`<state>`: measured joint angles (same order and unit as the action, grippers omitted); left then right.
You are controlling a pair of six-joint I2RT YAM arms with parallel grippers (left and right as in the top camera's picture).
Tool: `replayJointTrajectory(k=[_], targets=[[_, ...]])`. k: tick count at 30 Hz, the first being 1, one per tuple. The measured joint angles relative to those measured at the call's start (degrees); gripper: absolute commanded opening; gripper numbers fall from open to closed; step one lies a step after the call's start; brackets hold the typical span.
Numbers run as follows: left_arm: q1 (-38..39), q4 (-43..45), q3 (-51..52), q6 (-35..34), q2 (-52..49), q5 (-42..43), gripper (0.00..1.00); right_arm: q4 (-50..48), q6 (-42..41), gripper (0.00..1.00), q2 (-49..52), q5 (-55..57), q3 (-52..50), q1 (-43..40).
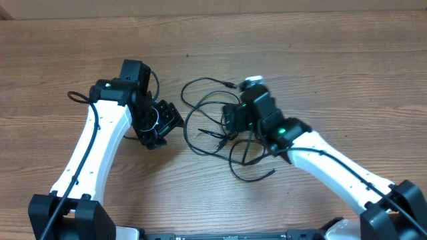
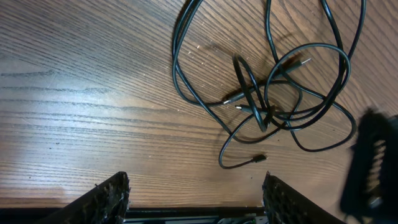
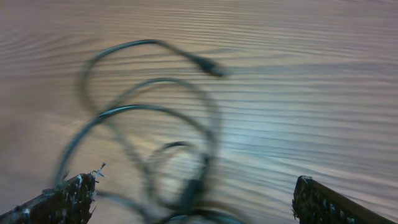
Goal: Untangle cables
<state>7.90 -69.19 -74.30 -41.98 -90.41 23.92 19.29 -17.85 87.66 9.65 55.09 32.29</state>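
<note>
Cables (image 2: 252, 102): thin black cords in loose overlapping loops with one dense crossing, lying flat on bench (image 1: 300, 53) between the two arms.
Left tool (image 2: 196, 202): partly open, nothing gripped, just beside the tangle's edge.
Right tool (image 3: 196, 205): spread wide, nothing gripped, directly over the loops; view blurred.
Handling note: step in hand is probably a first grasp. Take a free plug end (image 2: 260, 160), not the crossing. Pin one strand low and draw the other outward slowly, so loops open rather than tighten.
</note>
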Motion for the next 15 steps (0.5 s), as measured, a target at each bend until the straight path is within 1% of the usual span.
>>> replayJointTrajectory(k=[3, 8, 13, 15], targets=[[0.0, 0.0, 0.0, 0.0, 0.0, 0.0, 0.7, 2.0, -0.1, 0.99, 0.0, 0.2, 0.0, -4.5], [0.0, 0.1, 0.0, 0.0, 0.0, 0.0, 0.7, 5.2, -0.1, 0.94, 0.8, -2.4, 0.0, -10.2], [0.0, 0.2, 0.0, 0.0, 0.0, 0.0, 0.7, 6.4, 0.0, 0.91, 3.4, -6.2, 0.0, -11.1], [0.0, 0.2, 0.0, 0.0, 0.0, 0.0, 0.7, 6.5, 0.4, 0.88, 4.3, -8.0, 0.0, -11.1]])
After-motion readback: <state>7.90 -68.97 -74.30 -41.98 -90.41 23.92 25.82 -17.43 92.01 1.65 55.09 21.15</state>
